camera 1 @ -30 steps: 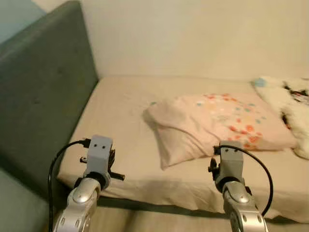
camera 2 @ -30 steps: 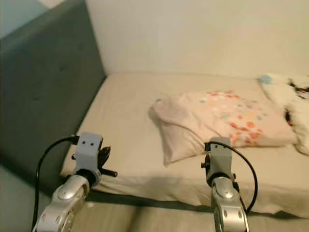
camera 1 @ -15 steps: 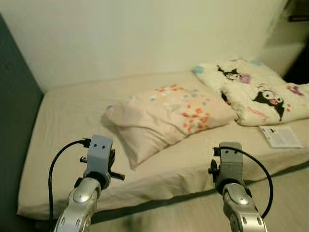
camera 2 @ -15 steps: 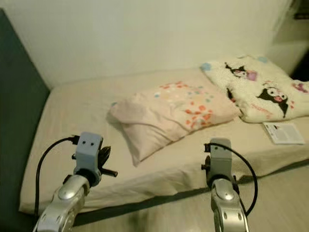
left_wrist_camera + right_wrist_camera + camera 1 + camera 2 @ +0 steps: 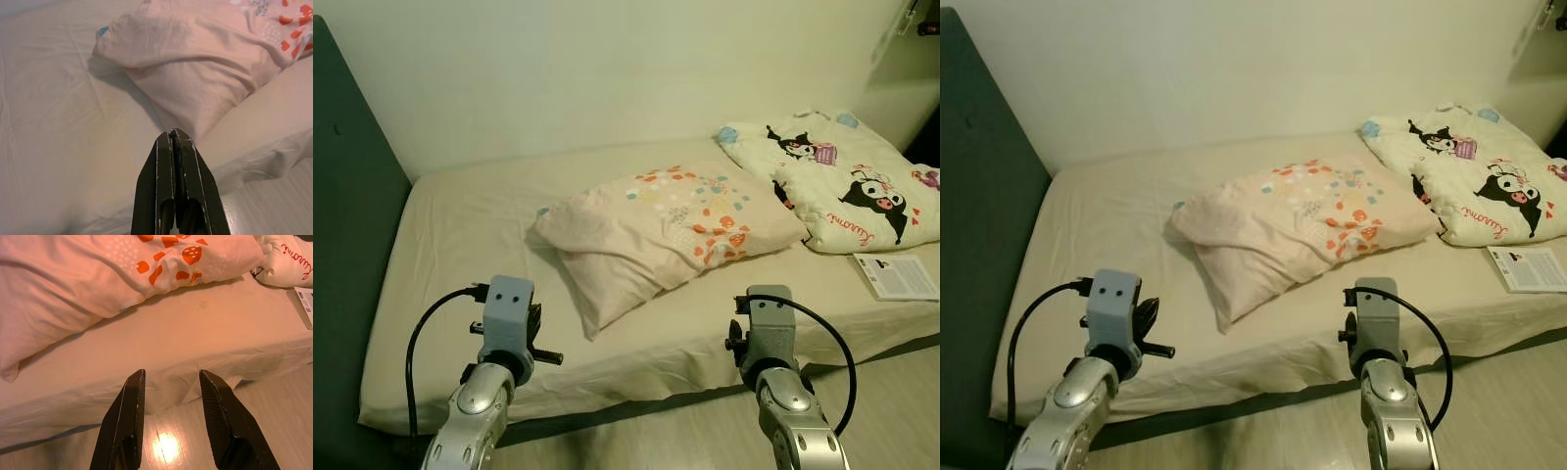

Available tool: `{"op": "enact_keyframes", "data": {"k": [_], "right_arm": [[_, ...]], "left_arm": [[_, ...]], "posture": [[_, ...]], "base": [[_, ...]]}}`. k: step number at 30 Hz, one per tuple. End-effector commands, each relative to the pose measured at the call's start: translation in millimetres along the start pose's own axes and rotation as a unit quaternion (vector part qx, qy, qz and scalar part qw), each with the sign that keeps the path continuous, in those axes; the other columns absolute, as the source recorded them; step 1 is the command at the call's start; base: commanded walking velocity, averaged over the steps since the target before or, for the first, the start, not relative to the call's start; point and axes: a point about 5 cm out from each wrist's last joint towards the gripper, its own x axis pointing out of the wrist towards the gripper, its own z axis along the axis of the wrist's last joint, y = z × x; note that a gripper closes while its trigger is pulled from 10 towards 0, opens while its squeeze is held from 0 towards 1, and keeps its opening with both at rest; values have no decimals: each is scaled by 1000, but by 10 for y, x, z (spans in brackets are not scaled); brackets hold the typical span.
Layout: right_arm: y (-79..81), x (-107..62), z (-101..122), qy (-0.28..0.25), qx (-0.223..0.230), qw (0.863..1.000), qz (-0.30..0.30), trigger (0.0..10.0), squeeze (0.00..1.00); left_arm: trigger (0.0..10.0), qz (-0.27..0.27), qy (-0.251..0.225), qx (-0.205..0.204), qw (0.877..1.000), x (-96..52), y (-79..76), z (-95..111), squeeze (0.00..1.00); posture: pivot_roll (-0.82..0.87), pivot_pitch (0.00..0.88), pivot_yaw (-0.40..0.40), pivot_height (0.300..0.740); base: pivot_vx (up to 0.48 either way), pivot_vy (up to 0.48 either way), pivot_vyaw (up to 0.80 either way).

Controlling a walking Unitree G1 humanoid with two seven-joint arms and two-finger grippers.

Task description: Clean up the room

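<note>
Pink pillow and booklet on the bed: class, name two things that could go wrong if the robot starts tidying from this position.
1. The left gripper is shut, so reaching for the pink pillow as it is would likely push it rather than grasp it.
2. The booklet lies flat near the mattress edge; a nudge from the open right gripper could slide it onto the floor.
</note>
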Motion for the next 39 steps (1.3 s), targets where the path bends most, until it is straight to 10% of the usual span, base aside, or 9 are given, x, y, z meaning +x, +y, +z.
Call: {"op": "enact_keyframes", "data": {"k": [1, 39], "right_arm": [[4, 5, -34, 7, 0, 1000, 2, 10000, 0], [89, 56, 41, -2, 9, 1000, 26, 10000, 0]], "left_arm": [[10000, -1, -6, -9, 1000, -21, -4, 10, 0], [10000, 31, 5, 6, 999, -13, 93, -16, 0]], "posture": [[-70, 132, -15, 740], [-65, 126, -9, 711]], "base": [[356, 0, 0], [103, 0, 0]]}}
